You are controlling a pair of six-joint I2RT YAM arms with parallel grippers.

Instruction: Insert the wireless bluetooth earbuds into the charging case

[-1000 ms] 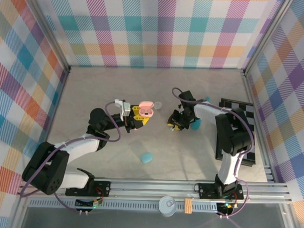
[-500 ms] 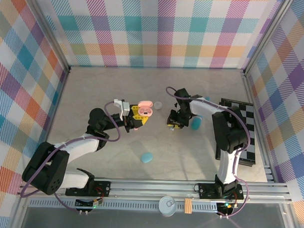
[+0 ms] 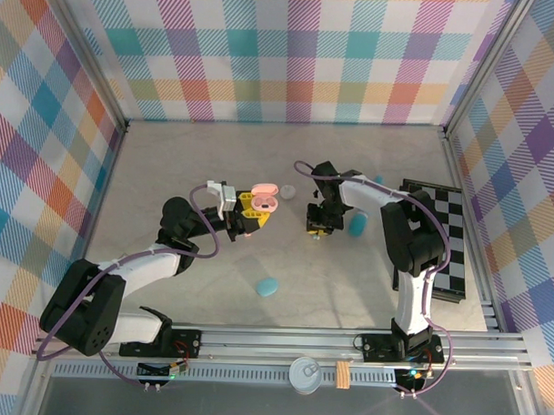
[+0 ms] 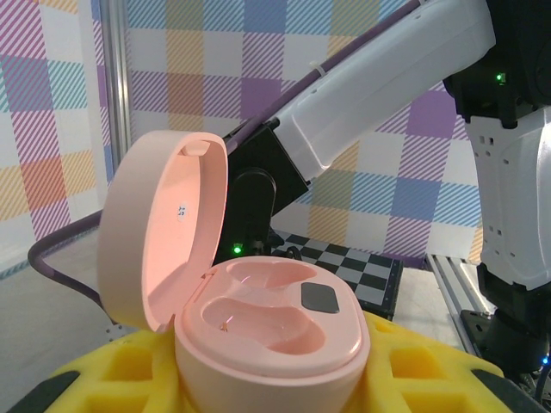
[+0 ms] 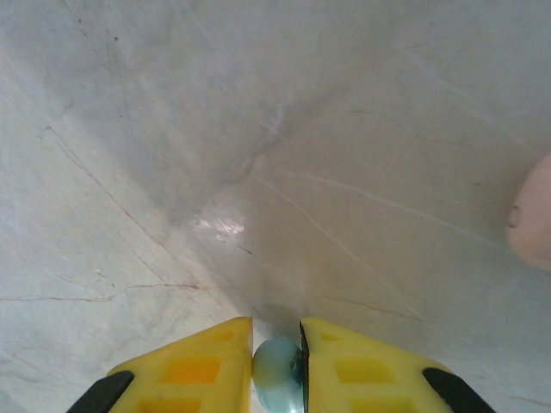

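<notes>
gripping the open pink charging case [image 4: 271, 335] between the left fingers [image 4: 112, 383], pinching a teal earbud [image 5: 277, 374] between the right fingers [image 5: 202, 361].

Pink case [image 4: 269, 331] — smooth matt plastic; table [image 5: 258, 129] — scuffed, faintly glossy.

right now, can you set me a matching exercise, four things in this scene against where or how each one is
Things:
1. pink charging case
2. teal earbud
3. checkered board
4. nearer teal case

Places or states:
A. lying closed and loose on the table
B. lid open, held in the left fingers
C. pinched between the right fingers
D. by the table's right edge

Pairs: 1-B, 2-C, 3-D, 4-A
</notes>
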